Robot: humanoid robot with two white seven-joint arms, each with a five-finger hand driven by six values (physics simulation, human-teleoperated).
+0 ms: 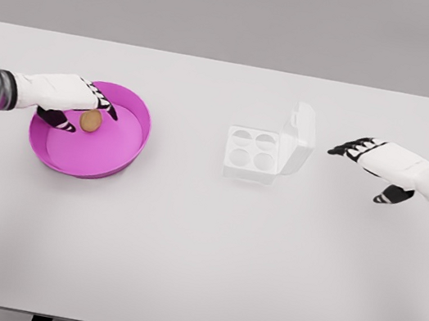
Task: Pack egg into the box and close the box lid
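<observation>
1. The left hand point(72, 98) comes in from the left edge and reaches over the rim of the round magenta plastic bowl point(121, 148).
2. Its dark fingers are curled around the small brown egg point(90, 119), with the thumb below and the other fingers above; the egg is inside the bowl, near its middle.
3. The bowl stands on the wide white surface point(197, 257), on its left part.
4. Near the middle of the surface is the small white egg box point(251, 154) with four round hollows, all of them without an egg.
5. The box lid point(300, 139) stands up, open, on the right side of the box.
6. The right hand point(365, 152) is just right of the lid, not touching it, fingers spread and holding nothing.
</observation>
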